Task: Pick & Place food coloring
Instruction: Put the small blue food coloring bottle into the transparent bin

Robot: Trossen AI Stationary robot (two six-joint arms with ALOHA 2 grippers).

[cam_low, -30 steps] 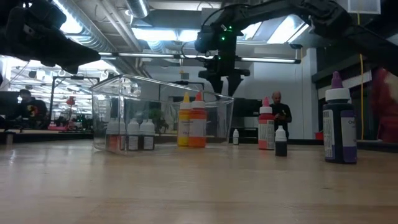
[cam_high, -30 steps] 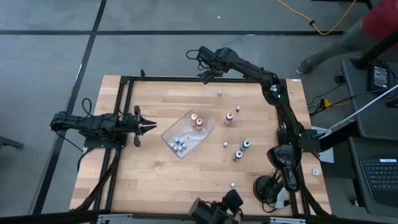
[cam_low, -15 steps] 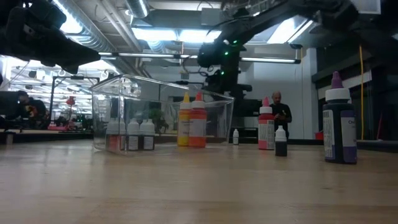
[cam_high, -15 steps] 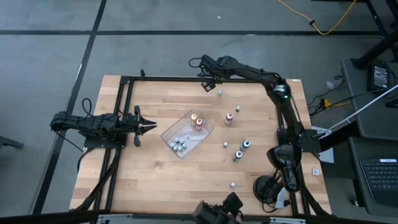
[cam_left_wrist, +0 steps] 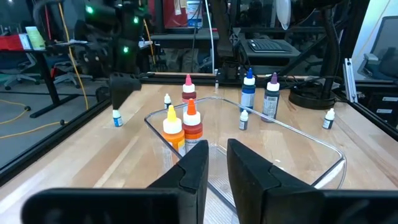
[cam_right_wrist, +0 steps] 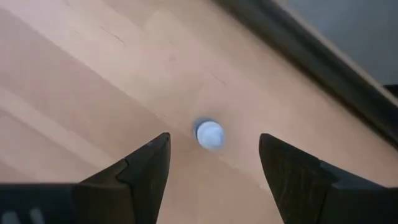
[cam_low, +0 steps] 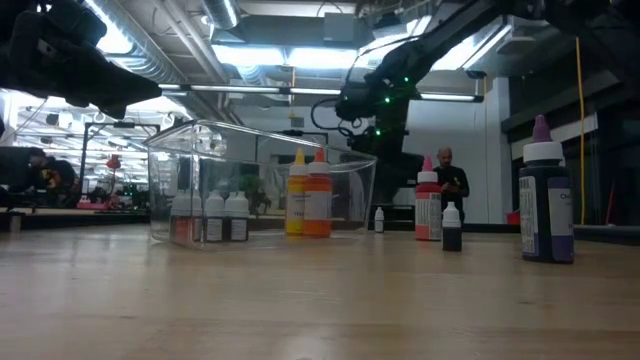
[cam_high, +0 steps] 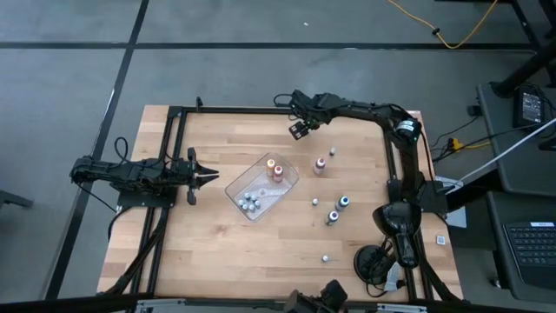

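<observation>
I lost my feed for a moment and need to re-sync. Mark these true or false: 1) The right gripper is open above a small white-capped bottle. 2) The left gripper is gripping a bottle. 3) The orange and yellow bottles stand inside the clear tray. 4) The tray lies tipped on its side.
1) True. The right gripper is open above the small white-capped bottle, near the table's far edge.
2) False. The left gripper is shut on nothing, waiting left of the clear tray.
3) True. The orange bottle and yellow bottle stand inside the tray.
4) False. The tray sits flat on the table, open side up.
</observation>
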